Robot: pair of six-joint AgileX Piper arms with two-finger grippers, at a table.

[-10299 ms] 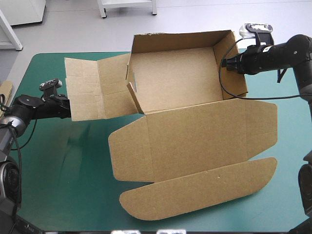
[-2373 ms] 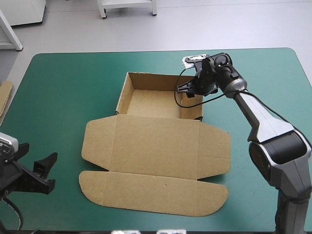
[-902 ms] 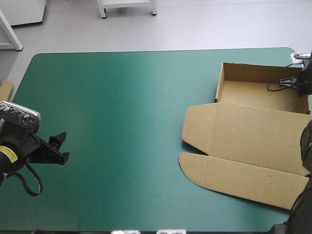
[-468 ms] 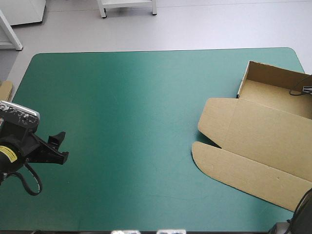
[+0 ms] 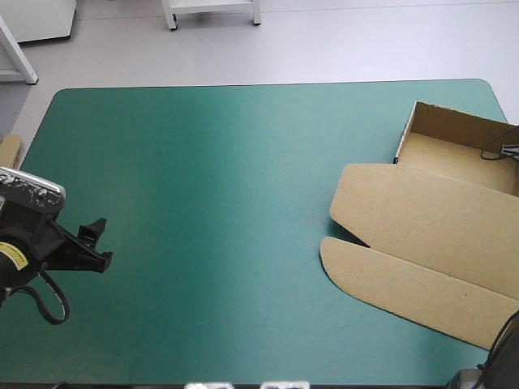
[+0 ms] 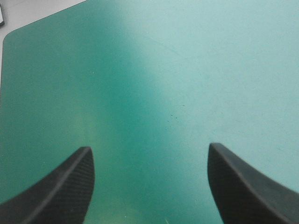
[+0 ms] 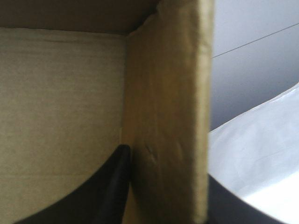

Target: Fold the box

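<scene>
The brown box (image 5: 438, 211) lies at the table's right edge as an open tray (image 5: 454, 158) with its lid (image 5: 430, 215) flat and the rounded front flap (image 5: 397, 284) toward the near side. Part of it runs past the high view's right border. In the right wrist view my right gripper (image 7: 163, 191) is opening at the box: one black finger (image 7: 110, 186) is inside the tray and the tray's side wall (image 7: 163, 93) stands between the two. My left gripper (image 5: 99, 241) hangs open over the front left of the teal-green cover (image 6: 149, 70), holding nothing, far from the box.
An edge of more brown board (image 5: 8, 150) shows at the table's left edge. The teal-green cover (image 5: 227, 178) stretches bare between my left gripper and the box. Beyond the tray wall the right wrist view shows grey floor and a pale shape.
Earlier the box stood mid-table and my right gripper drew it to the right edge. Since just before, it has barely shifted. My left arm stays at the front left.
</scene>
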